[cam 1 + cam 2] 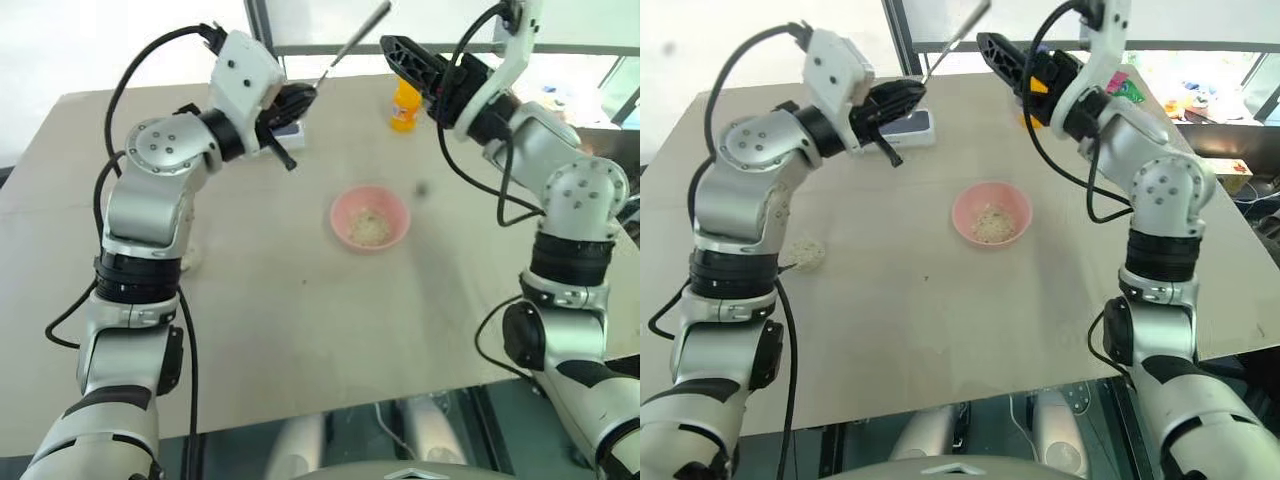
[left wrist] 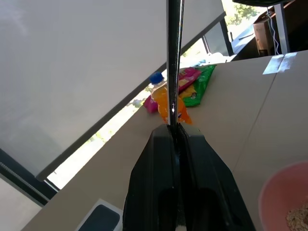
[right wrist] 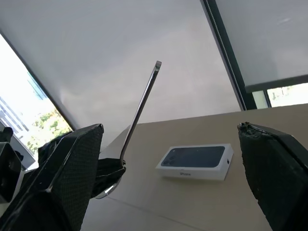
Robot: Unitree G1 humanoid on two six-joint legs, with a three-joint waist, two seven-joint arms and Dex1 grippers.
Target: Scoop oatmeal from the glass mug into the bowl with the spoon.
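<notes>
Matte beige table [image 1: 300, 330], glossy pink bowl [image 1: 370, 218]

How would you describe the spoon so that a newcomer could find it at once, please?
Start at the beige table and find the left gripper raised over its far side. Clamped in its shut fingers is the spoon, handle slanting upward: the only slim, shiny metal thing there, unlike the pink bowl below.

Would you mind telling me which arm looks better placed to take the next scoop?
Right, probably: the left gripper is shut on the spoon's bowl end, while the right gripper is open and free to take the handle.
</notes>
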